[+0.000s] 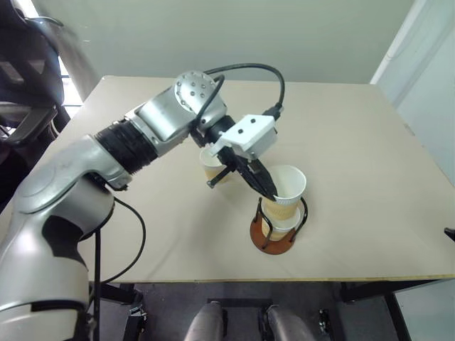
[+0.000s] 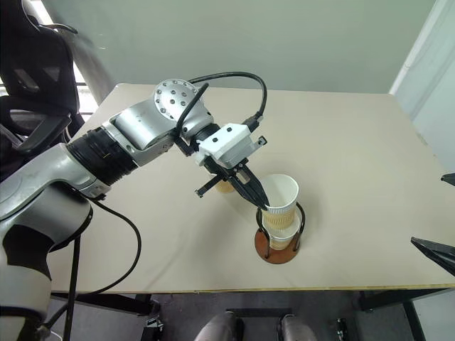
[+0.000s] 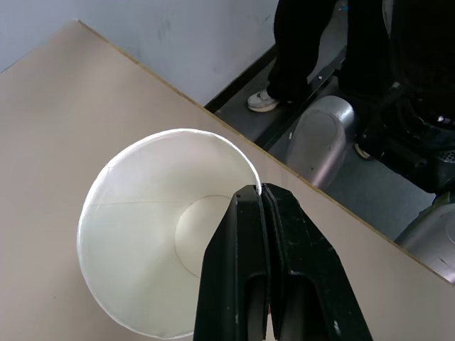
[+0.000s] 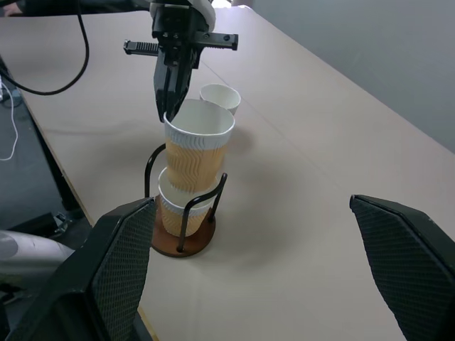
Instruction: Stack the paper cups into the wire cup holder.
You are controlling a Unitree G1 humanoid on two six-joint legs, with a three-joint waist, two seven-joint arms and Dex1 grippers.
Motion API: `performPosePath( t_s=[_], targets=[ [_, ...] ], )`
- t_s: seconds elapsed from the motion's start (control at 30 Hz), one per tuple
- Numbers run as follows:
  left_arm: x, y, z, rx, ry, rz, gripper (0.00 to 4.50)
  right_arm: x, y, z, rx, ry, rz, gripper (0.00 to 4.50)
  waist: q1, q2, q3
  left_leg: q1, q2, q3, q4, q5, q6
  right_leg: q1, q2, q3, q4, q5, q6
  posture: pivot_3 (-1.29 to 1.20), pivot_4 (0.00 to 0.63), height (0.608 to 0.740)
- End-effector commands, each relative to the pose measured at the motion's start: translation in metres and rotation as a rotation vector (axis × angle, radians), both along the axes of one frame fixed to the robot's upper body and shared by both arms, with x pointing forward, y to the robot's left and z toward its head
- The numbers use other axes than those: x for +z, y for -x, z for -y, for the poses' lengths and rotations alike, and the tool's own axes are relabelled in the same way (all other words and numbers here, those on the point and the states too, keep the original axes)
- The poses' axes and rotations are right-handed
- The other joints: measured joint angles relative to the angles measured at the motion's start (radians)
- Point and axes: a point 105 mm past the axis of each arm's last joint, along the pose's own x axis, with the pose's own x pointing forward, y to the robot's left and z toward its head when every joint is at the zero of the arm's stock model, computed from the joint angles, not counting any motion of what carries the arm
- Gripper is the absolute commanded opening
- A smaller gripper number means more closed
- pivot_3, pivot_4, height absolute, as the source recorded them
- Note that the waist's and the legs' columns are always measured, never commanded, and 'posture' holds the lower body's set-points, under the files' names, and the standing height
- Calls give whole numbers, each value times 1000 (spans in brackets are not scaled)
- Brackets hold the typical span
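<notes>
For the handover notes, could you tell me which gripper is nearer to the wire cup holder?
Left. The left gripper is shut on the rim of the upper cup held over the wire cup holder; the right gripper stands open, back from it.

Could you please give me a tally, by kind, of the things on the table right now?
Paper cups: 3: one low in the holder, one with just its base in it, its rim pinched by the left gripper, one standing loose on the table behind
Wire cup holder: 1
Total: 4
</notes>
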Motion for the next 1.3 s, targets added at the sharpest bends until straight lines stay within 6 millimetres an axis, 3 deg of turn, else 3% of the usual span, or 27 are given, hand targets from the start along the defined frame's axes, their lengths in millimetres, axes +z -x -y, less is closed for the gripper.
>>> performPosePath(
  t_s=[0.03, 0.53, 0.63, 0.83, 1.0, 1.13, 1.2, 1.3],
  targets=[
    [4, 2, -1, -52, -19, 37, 35, 7, 0, 2, -15, 6, 44, 4500, 0, 0, 0, 0, 0, 0, 0, 0, 0, 0, 0, 0, 0, 0, 0, 0, 150, 740],
    [-3, -4, 6, -60, -16, 63, 35, 2, -4, 4, -48, 29, 37, 4500, 1, 0, 0, 0, 0, 3, 0, -1, 2, 0, 0, 2, 0, 0, 1, 0, 150, 740],
    [-2, -4, 5, -55, -17, 55, 642, 1, -5, 5, -52, 33, 36, 4500, 1, 0, 0, 0, 0, 3, 1, -1, 2, 0, 0, 2, 0, 1, 2, 0, 150, 740],
    [3, -2, 8, -59, 19, 43, 2808, 0, -8, 5, -50, 40, 32, 4500, 0, 0, 0, 0, 0, 4, 2, -1, 3, 0, 0, 2, 0, 1, 2, 0, 150, 740],
    [33, -4, 11, -9, 155, -8, 4472, 0, -15, 5, -29, 47, 31, 4500, 1, 0, 0, 0, 0, 5, 3, -2, 4, 0, 0, 2, 0, 1, 3, 0, 150, 740],
    [58, -27, -9, 170, 240, -26, 4472, 0, -24, 6, -2, 46, 29, 4500, -1, 1, -1, -1, 0, 6, 6, -2, 5, 0, 0, 2, 0, 2, 4, 0, 150, 740],
    [60, -48, -33, 317, 246, 4, 4472, -2, -30, 8, -5, 58, 26, 4500, -6, 3, -1, -1, 1, 6, 8, -3, 6, 0, 0, 3, 0, 2, 5, 0, 150, 740],
    [50, -79, -77, 551, 194, 87, 4472, -11, -46, 15, -42, 95, 12, 4500, -14, 4, -1, 0, 1, 6, 9, -3, 6, 0, 0, 3, 1, 3, 5, 0, 150, 740]
  ],
)
